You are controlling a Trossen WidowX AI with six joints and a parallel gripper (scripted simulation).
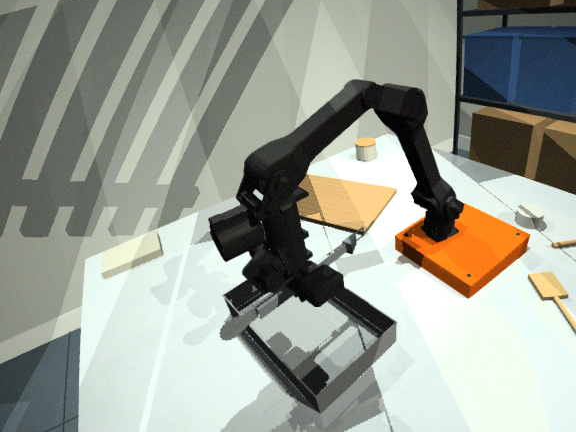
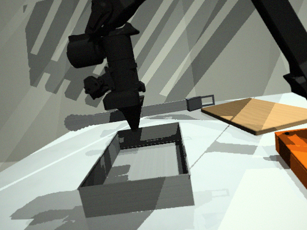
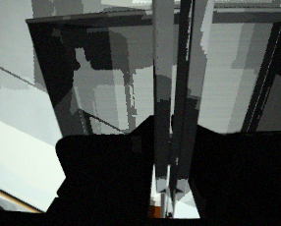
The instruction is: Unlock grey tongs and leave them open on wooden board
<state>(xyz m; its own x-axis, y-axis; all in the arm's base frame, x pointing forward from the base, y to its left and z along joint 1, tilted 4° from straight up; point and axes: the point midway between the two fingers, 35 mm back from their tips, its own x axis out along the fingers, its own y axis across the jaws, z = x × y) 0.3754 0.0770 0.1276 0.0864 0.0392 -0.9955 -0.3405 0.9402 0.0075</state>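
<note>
Tongs point(image 1: 262, 301) point(image 2: 162, 108) point(image 3: 164, 84) are up off the tin point(image 1: 357, 370) point(image 2: 138, 194) point(image 3: 98, 19), your gripper point(image 1: 295, 290) point(image 2: 136, 122) point(image 3: 162, 120) clamped nearly closed on them; tips-down squeeze, then open lay-down on the board point(image 1: 345, 200) point(image 2: 256, 114), remain.

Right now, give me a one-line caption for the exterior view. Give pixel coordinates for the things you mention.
The fingers point(image 2: 135, 129) grip the grey tongs point(image 1: 270, 304) point(image 2: 163, 109) point(image 3: 164, 74) above the roasting tin point(image 1: 357, 365) point(image 2: 138, 195) point(image 3: 93, 19), the wooden board point(image 1: 345, 200) point(image 2: 256, 114) off to the right.

Top view looks down at a slant over the white tabletop point(image 1: 150, 360) point(image 2: 61, 165), well back; exterior sits lower and closer, facing the same wall; both share the rectangular grey metal tin point(image 1: 357, 365) point(image 2: 138, 194) point(image 3: 98, 17); wrist peers down closely over it.
</note>
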